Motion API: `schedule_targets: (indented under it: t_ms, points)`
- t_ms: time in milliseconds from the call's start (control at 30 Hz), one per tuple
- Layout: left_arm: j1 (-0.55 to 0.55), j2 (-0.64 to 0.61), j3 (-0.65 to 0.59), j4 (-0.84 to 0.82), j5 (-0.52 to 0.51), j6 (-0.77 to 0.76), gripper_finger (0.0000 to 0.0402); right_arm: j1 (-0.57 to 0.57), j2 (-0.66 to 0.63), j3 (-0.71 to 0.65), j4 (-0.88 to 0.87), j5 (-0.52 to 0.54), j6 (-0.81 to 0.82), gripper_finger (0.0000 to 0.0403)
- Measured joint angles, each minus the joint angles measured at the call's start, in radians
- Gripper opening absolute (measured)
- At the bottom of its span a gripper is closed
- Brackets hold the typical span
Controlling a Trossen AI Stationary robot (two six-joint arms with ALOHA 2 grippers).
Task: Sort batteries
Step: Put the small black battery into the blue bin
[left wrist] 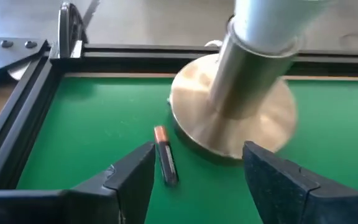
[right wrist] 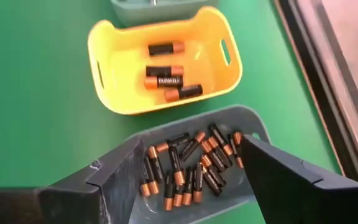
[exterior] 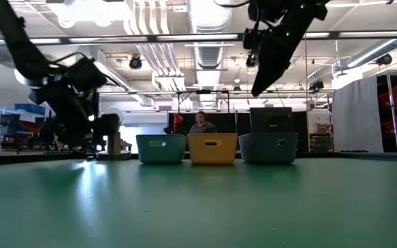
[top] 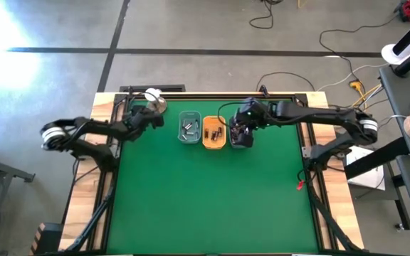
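In the left wrist view one black battery with a coppery end (left wrist: 165, 163) lies on the green mat beside a round metal dome (left wrist: 232, 115). My left gripper (left wrist: 197, 168) is open just over it, its fingers either side, near the table's far left corner (top: 148, 115). My right gripper (right wrist: 185, 168) is open above a grey tray (right wrist: 253, 134) that holds several batteries (right wrist: 182, 171). The yellow tray (right wrist: 104, 62) beside it holds several batteries (right wrist: 165, 81). The teal tray (top: 189, 126) holds a few silvery ones.
The three trays stand in a row near the table's far edge, teal (exterior: 160, 148), yellow (exterior: 212, 148) and grey (exterior: 268, 147). A black frame rail (left wrist: 17, 124) runs close behind the left gripper. The green mat (top: 205, 199) stretches toward the near edge. A person (exterior: 200, 124) sits beyond the table.
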Motion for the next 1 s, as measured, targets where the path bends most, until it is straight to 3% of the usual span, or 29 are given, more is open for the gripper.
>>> schedule_targets:
  t_ms: [167,300,667,1000]
  points:
    - [0.065,0.140,0.090,-0.094,0.007,-0.033,0.0214,0.025,-0.049,-0.001,-0.016,0.000,0.047,0.0251]
    - [0.062,0.181,0.120,-0.117,-0.035,-0.050,0.0208,0.053,-0.067,-0.005,-0.060,0.000,0.076,0.0247]
    - [0.059,0.157,0.110,-0.198,0.054,-0.024,0.0154,0.074,-0.062,-0.008,-0.073,0.005,0.093,0.0244]
    - [0.106,0.162,0.018,-0.056,0.011,-0.089,0.0134,0.074,-0.060,-0.017,-0.067,0.011,0.084,0.0246]
